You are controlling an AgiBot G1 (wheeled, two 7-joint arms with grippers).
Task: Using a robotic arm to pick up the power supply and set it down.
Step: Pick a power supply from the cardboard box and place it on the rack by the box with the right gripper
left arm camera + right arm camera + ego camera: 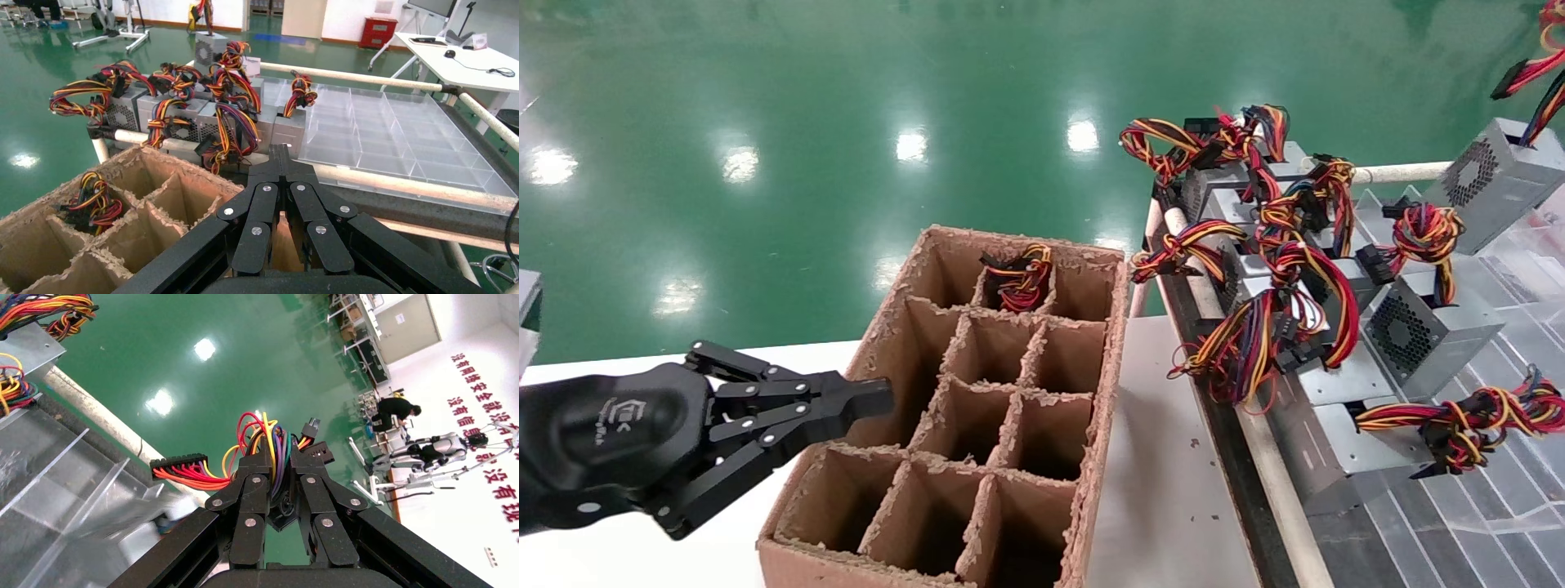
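The power supply (pixel 1495 175), a grey box with a round fan grille, hangs tilted above the far right end of the rack. Its red, yellow and black wires (pixel 1536 69) run up out of the head view's top right corner. My right gripper (pixel 273 454) does not show in the head view. In the right wrist view it is shut on that wire bundle (pixel 264 438), and a black connector with orange and red leads (pixel 180 465) sticks out to one side. My left gripper (pixel 878 398) is shut and empty, hovering at the near left wall of the cardboard box (pixel 1109 367).
The divided cardboard box (pixel 144 156) holds one wire bundle (pixel 1019 282) in a far cell. Several look-alike grey units with tangled wires (pixel 1287 269) crowd the rack to its right. Clear plastic trays (pixel 1500 490) lie beyond them, edged by a white pipe rail (pixel 1401 172).
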